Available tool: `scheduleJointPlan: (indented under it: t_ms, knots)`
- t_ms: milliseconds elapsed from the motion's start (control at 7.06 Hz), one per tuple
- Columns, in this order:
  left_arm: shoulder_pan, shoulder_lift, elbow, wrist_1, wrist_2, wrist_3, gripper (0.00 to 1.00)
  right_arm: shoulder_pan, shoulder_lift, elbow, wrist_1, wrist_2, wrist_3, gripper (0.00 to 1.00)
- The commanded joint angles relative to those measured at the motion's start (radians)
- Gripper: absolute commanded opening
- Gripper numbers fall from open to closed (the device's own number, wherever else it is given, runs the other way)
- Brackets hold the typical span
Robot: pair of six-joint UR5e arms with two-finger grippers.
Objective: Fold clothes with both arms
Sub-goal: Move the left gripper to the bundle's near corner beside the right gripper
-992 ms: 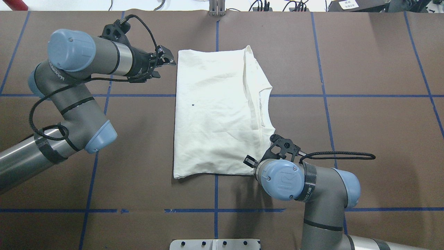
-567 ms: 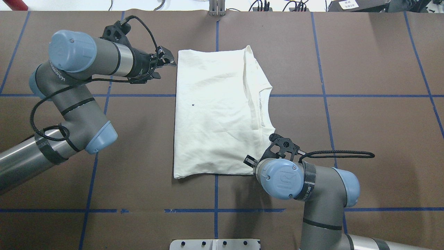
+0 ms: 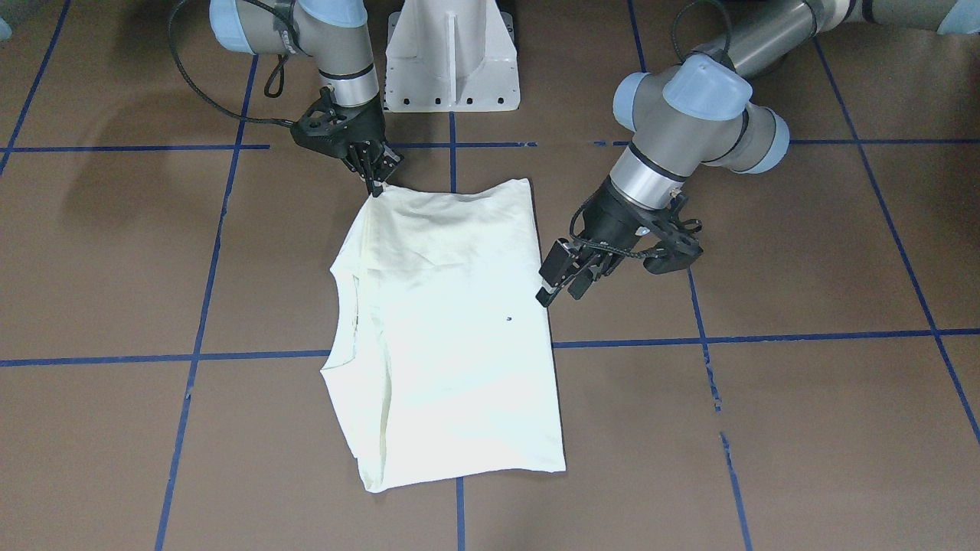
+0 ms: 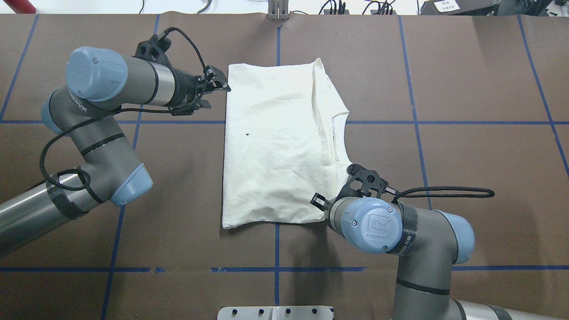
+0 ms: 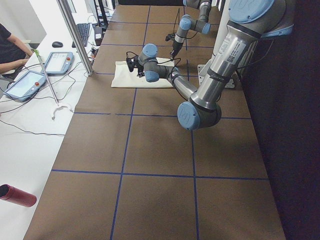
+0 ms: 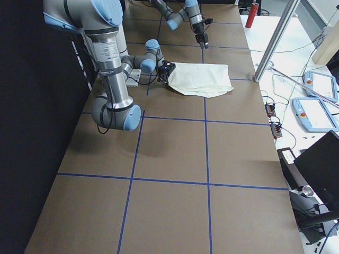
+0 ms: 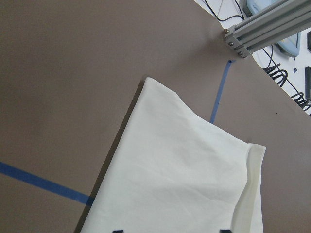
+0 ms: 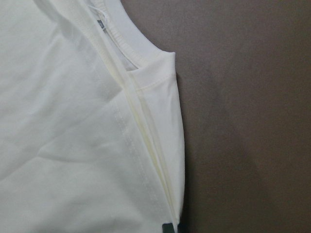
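The clothes are one cream-white shirt (image 4: 275,142), folded into a rectangle on the brown table with its plain side up and the collar toward the right arm's side. My left gripper (image 4: 220,86) hovers open at the shirt's far left corner; the left wrist view shows the shirt (image 7: 180,179) below its widely spread tips. My right gripper (image 3: 375,184) points down at the shirt's near corner by the shoulder. Its fingers are pressed together on that corner of the shirt (image 8: 73,145). In the overhead view the right wrist partly hides this gripper.
A white pedestal base (image 3: 452,53) stands at the robot's side of the table. Blue tape lines cross the brown tabletop. An aluminium post (image 7: 265,29) rises past the far edge. Tablets lie on a side table.
My left gripper has edged back from the shirt's far left corner. The right arm's elbow has shifted slightly outward. The shirt lies as before.
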Motion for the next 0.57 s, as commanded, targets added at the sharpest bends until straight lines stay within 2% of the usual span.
scheduleJointPlan:
  t_ms: [0,283,425]
  knots:
    - [0.21,0.149,-0.19,0.083,0.197,-0.111,0.72,-0.019,-0.043,0.069,-0.004,0.002,0.0,0.0]
    - [0.377,0.164,-0.217,0.19,0.284,-0.229,0.73,-0.022,-0.051,0.072,-0.004,0.004,0.0,0.0]
    - [0.419,0.162,-0.217,0.235,0.321,-0.234,0.73,-0.023,-0.051,0.072,-0.004,0.004,0.0,0.0]
